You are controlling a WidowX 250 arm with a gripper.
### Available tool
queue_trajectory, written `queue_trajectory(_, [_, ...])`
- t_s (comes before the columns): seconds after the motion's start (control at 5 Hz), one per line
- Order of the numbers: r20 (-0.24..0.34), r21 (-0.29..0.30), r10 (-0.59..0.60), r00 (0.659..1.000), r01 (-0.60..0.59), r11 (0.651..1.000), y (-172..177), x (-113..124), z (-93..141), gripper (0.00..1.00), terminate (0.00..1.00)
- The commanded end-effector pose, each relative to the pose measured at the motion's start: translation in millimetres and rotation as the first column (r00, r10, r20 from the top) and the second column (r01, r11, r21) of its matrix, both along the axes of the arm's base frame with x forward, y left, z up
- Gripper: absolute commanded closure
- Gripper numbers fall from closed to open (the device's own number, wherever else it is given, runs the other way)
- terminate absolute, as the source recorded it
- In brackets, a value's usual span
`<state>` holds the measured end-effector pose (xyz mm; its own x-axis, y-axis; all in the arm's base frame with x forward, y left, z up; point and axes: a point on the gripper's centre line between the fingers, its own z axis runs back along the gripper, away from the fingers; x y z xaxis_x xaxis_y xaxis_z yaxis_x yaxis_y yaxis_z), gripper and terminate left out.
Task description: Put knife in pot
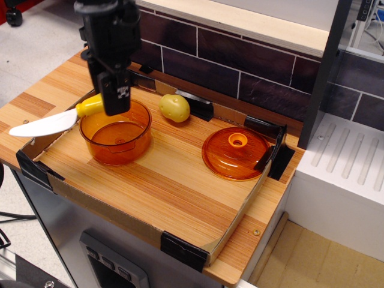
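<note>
The knife [51, 122] has a white curved blade pointing left and a yellow handle. My black gripper [115, 103] is shut on the handle and holds the knife level in the air. The gripper hangs over the far left rim of the orange translucent pot [116, 131]. The blade sticks out left past the pot and over the tray's left wall. The pot stands upright and shows nothing inside.
A yellowish potato [174, 108] lies behind the pot. A flat orange knobbed lid [236, 153] lies to the right. All sit in a low cardboard-walled tray [150, 231] on the wooden counter. A dark brick wall stands behind.
</note>
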<state>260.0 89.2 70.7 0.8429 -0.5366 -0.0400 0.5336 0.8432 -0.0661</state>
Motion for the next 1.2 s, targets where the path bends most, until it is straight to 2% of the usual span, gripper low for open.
queue_trajectory(0.0, [0.051,0.069,0.009,0.999,-0.013,0.998,18,-10,-3,1.00,0.00])
queue_trajectory(0.4, [0.100,0.081,0.087,0.991,-0.096,0.992,7,6,-13,1.00,0.00])
queue_trajectory(0.6, [0.101,0.066,0.090,0.991,-0.097,0.993,5,11,-8,0.00,0.00])
queue_trajectory(0.8, [0.119,-0.003,0.126,0.985,-0.127,0.992,0,12,-1,0.00,0.00])
queue_trajectory(1.0, [0.135,-0.065,0.165,0.977,-0.157,0.985,-5,11,20,0.00,0.00])
